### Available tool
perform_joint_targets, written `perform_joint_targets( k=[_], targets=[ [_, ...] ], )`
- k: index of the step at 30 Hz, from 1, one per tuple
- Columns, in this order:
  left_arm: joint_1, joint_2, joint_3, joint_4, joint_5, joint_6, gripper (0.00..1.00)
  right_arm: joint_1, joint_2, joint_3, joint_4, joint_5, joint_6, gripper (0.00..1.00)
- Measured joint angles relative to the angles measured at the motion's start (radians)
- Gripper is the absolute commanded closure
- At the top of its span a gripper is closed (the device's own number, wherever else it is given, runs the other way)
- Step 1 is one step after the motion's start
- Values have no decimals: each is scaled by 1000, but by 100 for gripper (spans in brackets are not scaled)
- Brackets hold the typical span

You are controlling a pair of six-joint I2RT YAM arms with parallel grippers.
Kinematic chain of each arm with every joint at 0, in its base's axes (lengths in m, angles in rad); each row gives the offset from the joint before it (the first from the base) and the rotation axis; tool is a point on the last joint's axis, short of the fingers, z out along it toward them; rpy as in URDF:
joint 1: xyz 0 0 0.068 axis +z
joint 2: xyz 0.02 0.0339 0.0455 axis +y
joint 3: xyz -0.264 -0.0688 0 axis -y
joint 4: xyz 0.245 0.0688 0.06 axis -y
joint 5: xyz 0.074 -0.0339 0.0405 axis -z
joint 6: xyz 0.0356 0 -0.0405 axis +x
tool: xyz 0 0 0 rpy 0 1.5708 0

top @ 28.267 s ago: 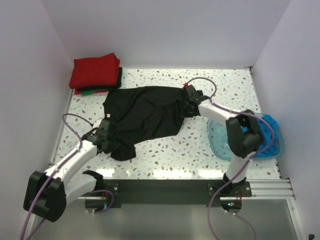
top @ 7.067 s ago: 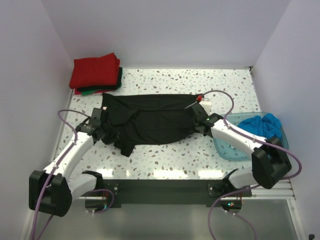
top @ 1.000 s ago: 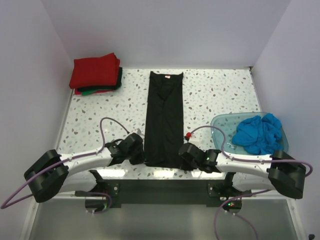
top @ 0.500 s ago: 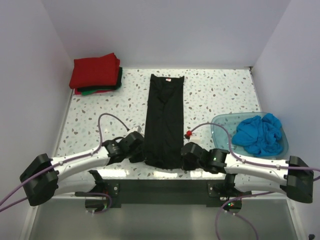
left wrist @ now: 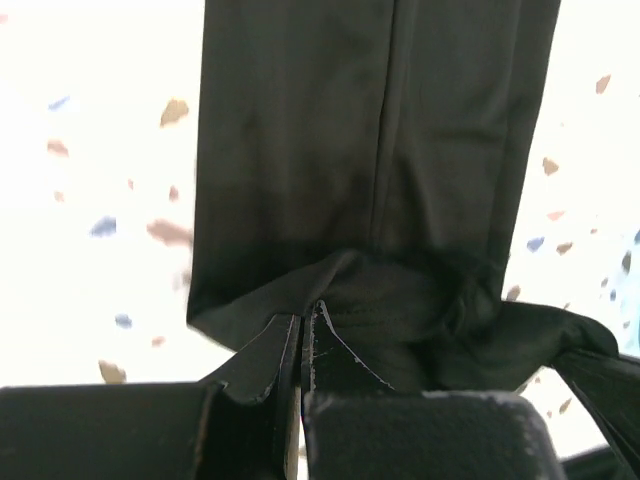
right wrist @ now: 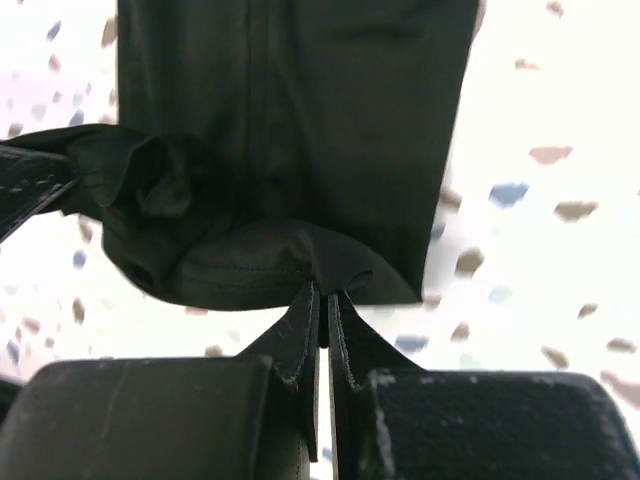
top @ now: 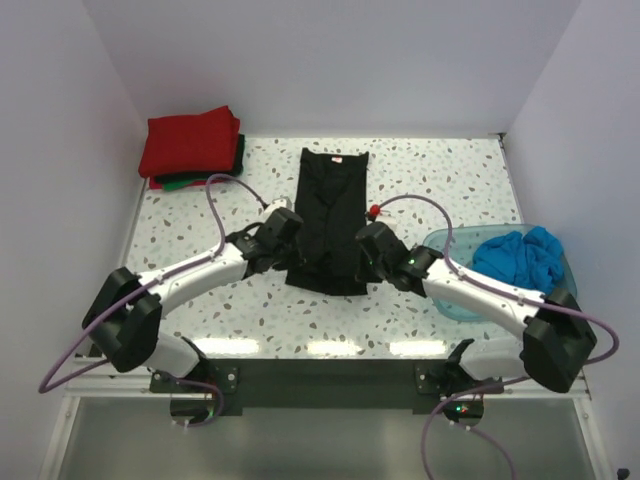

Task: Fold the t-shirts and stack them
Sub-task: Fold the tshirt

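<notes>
The black t-shirt lies as a long narrow strip down the middle of the table, its neck label at the far end. Its near end is lifted and doubled over towards the far end. My left gripper is shut on the near left corner of the black t-shirt. My right gripper is shut on the near right corner of the black t-shirt. A folded red t-shirt lies on a green one at the far left. A bright blue t-shirt lies crumpled in the tub.
The translucent blue plastic tub stands at the right edge, close to my right arm. White walls close in the left, far and right sides. The speckled table shows on both sides of the black strip.
Both grippers have lifted the near hem of the black t-shirt and carried it away from the table's front edge towards the far end, so the strip is shorter.
</notes>
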Motion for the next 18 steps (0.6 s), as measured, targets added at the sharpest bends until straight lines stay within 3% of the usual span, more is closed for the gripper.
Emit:
perform_joint_targets(
  k=[9, 18],
  targets=[
    [94, 175, 208, 122, 8, 159, 100, -143, 198, 182, 78, -50, -107, 100],
    [192, 308, 339, 162, 60, 222, 100, -252, 336, 322, 113, -111, -158, 100]
  ],
)
